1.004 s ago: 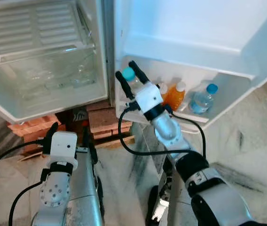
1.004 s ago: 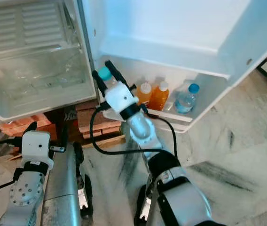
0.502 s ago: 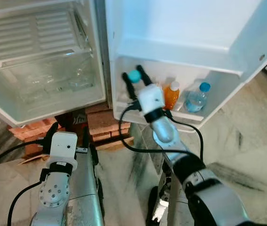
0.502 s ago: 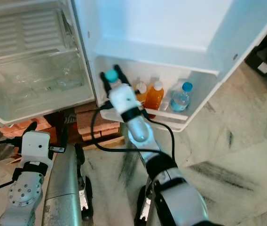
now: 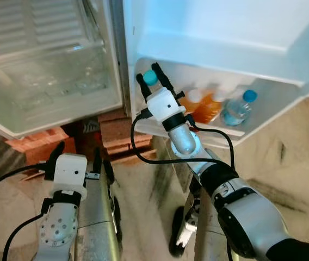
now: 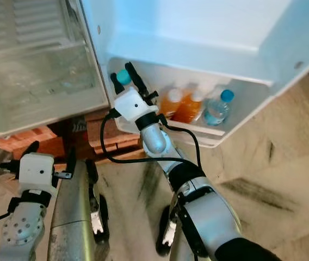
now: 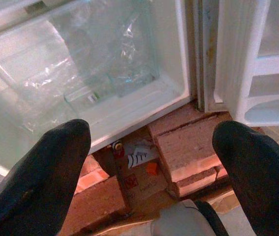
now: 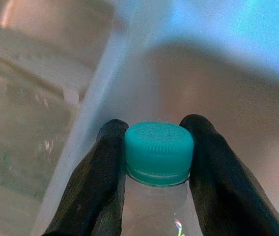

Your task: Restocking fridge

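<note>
Nearest, the left pincer (image 5: pixel 74 156) is held low over the floor, fingers (image 7: pixel 46 172) spread wide apart w/ nothing between; in its wrist view the brick stack (image 7: pixel 179 152) under the fridge and the clear crisper drawer (image 7: pixel 105 73) are seen past the tips.

Change vs. a sec ago: the right pincer (image 5: pixel 150 79) is carried further toward the hinge end of the door shelf (image 5: pixel 160 128), and the whole view is shifted too, so part of that is camera motion. The pincer is clamped on the water bottle (image 8: pixel 154 206) just under its teal cap (image 8: pixel 159 152), fingers (image 8: pixel 100 172) pressed on both sides of the neck. The bottle is held upright at the shelf's end beside the door edge; whether its base is already seated behind the rail can't be told. Judged: bottle still being moved into place, not yet about to be released.

Further along the same shelf, two orange juice bottles (image 5: pixel 198 106) are stood side by side, then a blue-capped water bottle (image 5: pixel 236 111) at the far end.

Room: a grey-veined marble floor (image 5: pixel 285 168) is seen below; the fridge interior (image 5: pixel 45 81) stands open, raised on bricks, its ribbed shelf (image 5: pixel 45 24) above the drawer.
</note>
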